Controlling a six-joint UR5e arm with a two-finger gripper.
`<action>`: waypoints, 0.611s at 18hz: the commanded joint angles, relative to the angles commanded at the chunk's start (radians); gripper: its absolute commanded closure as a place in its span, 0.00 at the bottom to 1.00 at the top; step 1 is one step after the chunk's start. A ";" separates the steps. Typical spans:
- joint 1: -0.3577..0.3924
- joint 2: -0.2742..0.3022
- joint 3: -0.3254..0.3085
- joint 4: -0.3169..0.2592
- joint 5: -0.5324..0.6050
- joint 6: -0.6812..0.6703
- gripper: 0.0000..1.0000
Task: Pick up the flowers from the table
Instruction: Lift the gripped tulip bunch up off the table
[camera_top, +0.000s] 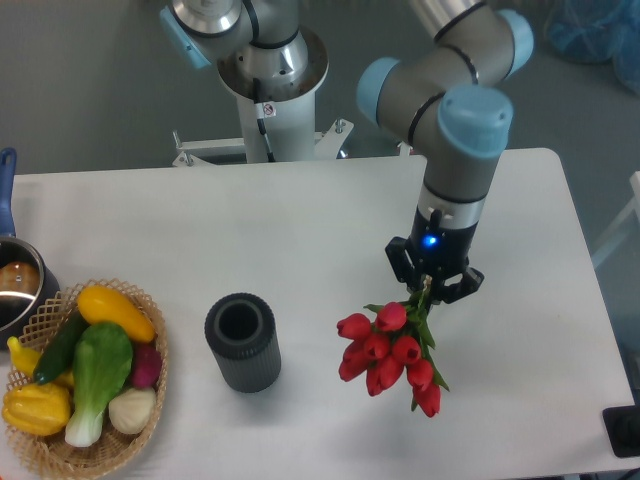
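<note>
The flowers (391, 353), a bunch of red tulips with green stems, hang head-down above the white table (300, 220), right of centre. My gripper (432, 287) is shut on their stems from above, with a blue light glowing on its wrist. The blooms appear lifted off the tabletop and larger in view than before.
A dark grey ribbed cylinder vase (242, 342) stands upright left of the flowers. A wicker basket (42, 445) of vegetables sits at the front left corner. A pot (15, 285) is at the left edge. The robot base (270, 90) stands behind the table.
</note>
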 joint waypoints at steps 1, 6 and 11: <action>0.002 0.000 0.014 0.002 -0.041 -0.002 0.96; 0.021 0.014 0.038 0.045 -0.233 -0.060 0.96; 0.046 0.043 0.037 0.045 -0.338 -0.092 0.96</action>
